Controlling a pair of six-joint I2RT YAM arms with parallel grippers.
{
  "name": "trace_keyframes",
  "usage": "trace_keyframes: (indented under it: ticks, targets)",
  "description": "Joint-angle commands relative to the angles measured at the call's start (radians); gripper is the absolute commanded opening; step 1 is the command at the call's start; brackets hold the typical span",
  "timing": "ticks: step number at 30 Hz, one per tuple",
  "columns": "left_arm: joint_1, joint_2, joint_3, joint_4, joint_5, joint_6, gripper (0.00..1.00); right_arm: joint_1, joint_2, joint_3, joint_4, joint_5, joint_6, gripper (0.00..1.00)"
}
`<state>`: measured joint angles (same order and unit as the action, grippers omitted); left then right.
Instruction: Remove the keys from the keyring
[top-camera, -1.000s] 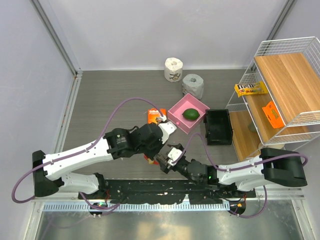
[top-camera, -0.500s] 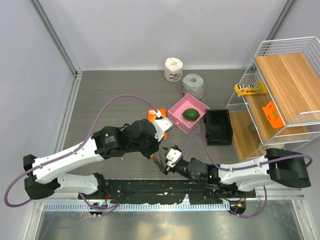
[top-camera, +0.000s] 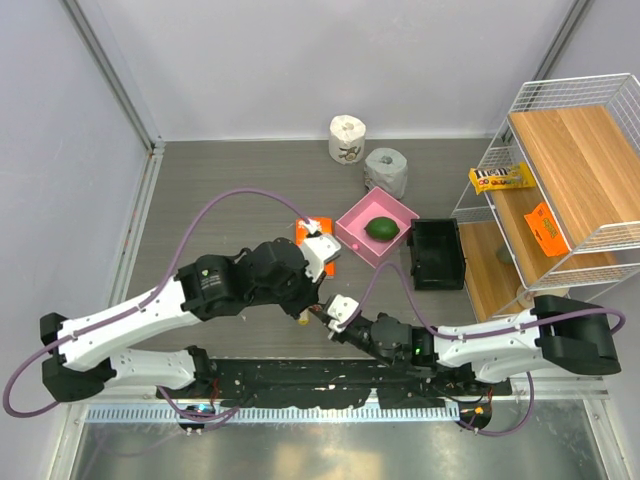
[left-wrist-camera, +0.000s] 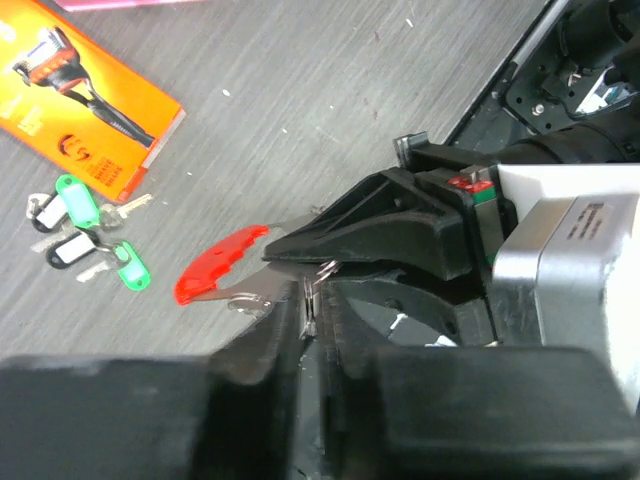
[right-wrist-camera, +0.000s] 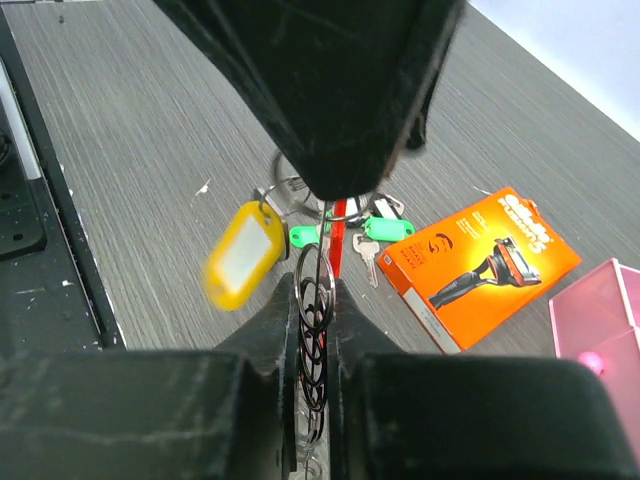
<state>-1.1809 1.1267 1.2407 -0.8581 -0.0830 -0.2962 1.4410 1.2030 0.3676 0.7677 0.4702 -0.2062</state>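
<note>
The red keyring (left-wrist-camera: 220, 265) is held up between both grippers near the table's front edge. My left gripper (left-wrist-camera: 312, 300) is opening around a thin metal ring at its end. My right gripper (right-wrist-camera: 318, 285) is shut on the silvery chain (right-wrist-camera: 316, 330) of linked rings, with the keyring (right-wrist-camera: 338, 225) edge-on just beyond. A yellow-tagged key (right-wrist-camera: 240, 257) hangs blurred beside it. Other keys (left-wrist-camera: 85, 235) with green and white tags lie on the table by the orange razor box (left-wrist-camera: 80, 95). In the top view the left gripper (top-camera: 310, 312) and right gripper (top-camera: 322, 318) meet tip to tip.
A pink tray (top-camera: 352, 228) holding a green fruit sits to the right of the razor box (top-camera: 305, 230). A black bin (top-camera: 437, 255) stands to its right, with a wire shelf rack (top-camera: 560, 180) at the far right. Two paper rolls (top-camera: 347, 137) stand at the back.
My right gripper has shut on the chain. Both grippers have risen slightly, and the yellow tag is swinging.
</note>
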Motion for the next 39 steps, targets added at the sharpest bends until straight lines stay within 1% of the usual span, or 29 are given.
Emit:
trace_keyframes:
  ticks: [1,3,6,10,13,15,18,21,23,26,29,32,35,39]
  targets:
    - [-0.002,-0.091,-0.017,0.085,-0.087,-0.053,0.28,0.006,-0.060,0.010,-0.013,0.030,0.019,0.05]
    - [-0.002,-0.143,-0.044,0.102,-0.154,-0.075,0.51,0.006,-0.101,-0.010,-0.028,0.039,0.022,0.05]
    - [0.013,-0.241,-0.084,0.131,-0.202,-0.096,0.73,0.006,-0.186,-0.025,-0.059,0.056,0.005,0.05]
    - [0.049,-0.370,-0.148,0.159,-0.184,-0.116,0.87,0.006,-0.284,-0.016,-0.129,0.067,-0.028,0.05]
    - [0.056,-0.435,-0.202,0.208,-0.135,-0.104,0.89,0.006,-0.339,0.005,-0.192,0.070,-0.053,0.05]
    - [0.058,-0.476,-0.260,0.269,-0.081,-0.081,0.87,0.006,-0.390,0.022,-0.224,0.059,-0.070,0.05]
    - [0.058,-0.534,-0.372,0.420,0.008,-0.017,0.84,0.006,-0.434,0.056,-0.266,0.024,-0.116,0.05]
    - [0.058,-0.590,-0.487,0.583,0.015,0.037,0.82,0.006,-0.456,0.106,-0.337,0.021,-0.182,0.05]
    - [0.058,-0.617,-0.567,0.680,0.017,0.089,0.81,0.006,-0.444,0.169,-0.383,0.037,-0.243,0.05]
    - [0.056,-0.636,-0.627,0.796,0.032,0.170,0.79,0.006,-0.399,0.249,-0.465,0.067,-0.347,0.05]
    - [0.058,-0.646,-0.671,0.910,0.037,0.259,0.78,0.006,-0.314,0.355,-0.539,0.128,-0.505,0.05]
    - [0.058,-0.663,-0.727,1.019,0.066,0.348,0.78,0.006,-0.241,0.436,-0.629,0.168,-0.620,0.05]
    - [0.058,-0.676,-0.776,1.126,0.068,0.400,0.78,0.006,-0.209,0.502,-0.656,0.180,-0.679,0.05]
    - [0.058,-0.657,-0.804,1.223,0.054,0.437,0.79,0.006,-0.200,0.533,-0.637,0.145,-0.714,0.05]
